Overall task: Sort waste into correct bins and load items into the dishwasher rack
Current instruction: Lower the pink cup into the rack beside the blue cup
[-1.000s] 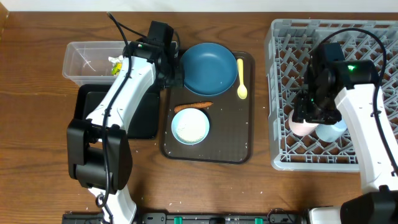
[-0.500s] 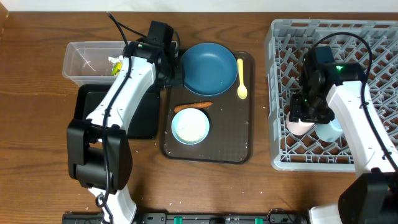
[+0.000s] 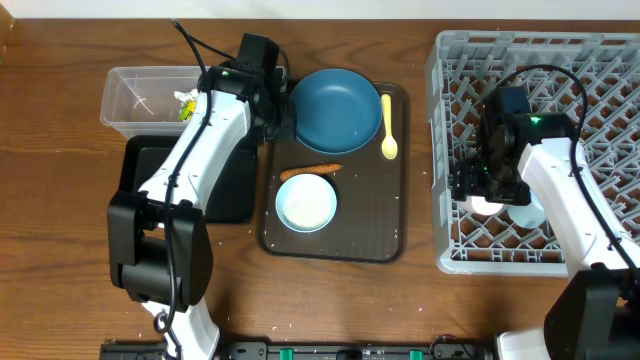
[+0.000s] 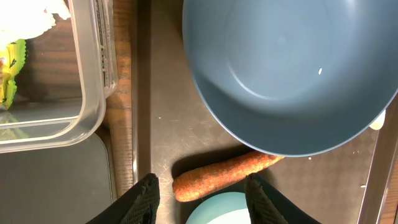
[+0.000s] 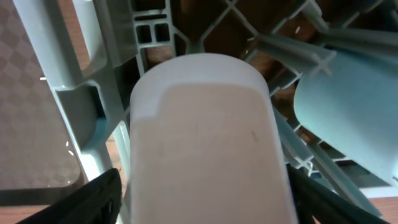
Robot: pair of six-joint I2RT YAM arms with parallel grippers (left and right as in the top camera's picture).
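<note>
My left gripper point(image 3: 272, 112) is open and empty, hovering over the brown tray's left edge, its fingers point(image 4: 202, 200) straddling the near end of the orange carrot stick point(image 4: 224, 174) point(image 3: 310, 172). The dark blue plate point(image 3: 335, 108) point(image 4: 292, 74), yellow spoon point(image 3: 388, 128) and pale bowl point(image 3: 306, 204) lie on that tray. My right gripper point(image 3: 478, 185) point(image 5: 205, 202) is down in the grey rack point(image 3: 600, 60), fingers spread either side of the pink cup point(image 5: 205, 143) point(image 3: 487, 206). The light blue cup point(image 3: 540, 210) point(image 5: 342, 118) stands beside it. Crumpled paper and wrapper scraps point(image 3: 185, 103) lie in the clear tub point(image 3: 130, 95).
The black tray point(image 3: 150, 170) lies in front of the clear tub, left of the brown serving tray point(image 3: 370, 230). Rack pegs and lattice walls point(image 5: 81, 74) crowd the right gripper. Bare wooden table shows at the far left and along the front.
My right gripper has shifted left and lower in the rack with the pink cup, and its fingers look wider apart now. The left arm has not moved.
</note>
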